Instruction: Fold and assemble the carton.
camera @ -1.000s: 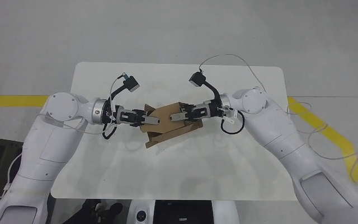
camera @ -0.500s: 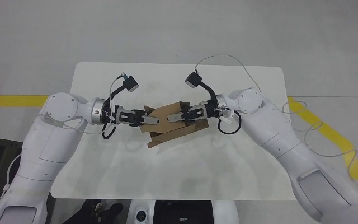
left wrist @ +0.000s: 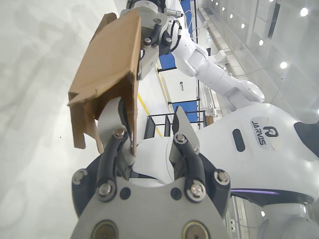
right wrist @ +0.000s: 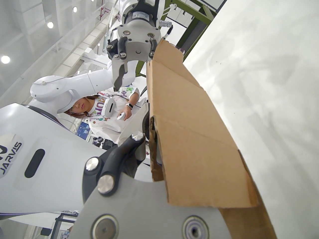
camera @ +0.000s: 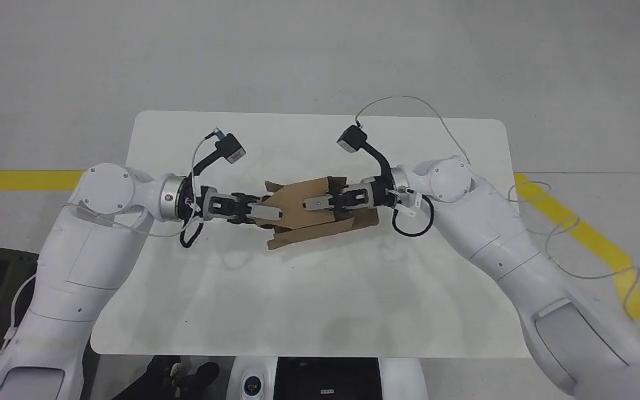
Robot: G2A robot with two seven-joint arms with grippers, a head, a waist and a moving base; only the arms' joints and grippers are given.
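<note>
Carton (camera: 320, 228) (left wrist: 109, 58) (right wrist: 189, 138): where is it found, and how is it shaped?

It is seen over the middle of the white table (camera: 300, 300), a little toward the far edge, stretched lengthwise between the two grippers. It is a brown corrugated carton, partly opened into a sleeve, with loose flaps at both ends. It does not rest on the table but is held well above it.

How is it held on the left side?

The left gripper (camera: 265, 213) (left wrist: 147, 115) is spread wide. One finger is pushed inside the open end of the carton and is half covered by cardboard. The other finger (left wrist: 179, 123) is left outside, apart from the wall, with nothing touching it. One carton wall is thus placed between the two fingers without being squeezed.

And on the right side?

The right gripper (camera: 315, 203) (left wrist: 143, 63) (right wrist: 149, 130) is closed on a wall at the opposite end. One finger is laid flat against the outer face of that wall. Its partner is hidden behind the cardboard.

Can any writing be read on the carton?

Only plain brown faces are shown by the carton. In the room behind, a small printed label is carried by a white board (left wrist: 183, 87).

What else is to be noted around it?

A thin cable (camera: 410, 100) is looped above the right arm, over the far part of the table. A yellow line (camera: 30, 180) is marked on the grey floor beside the table.
</note>
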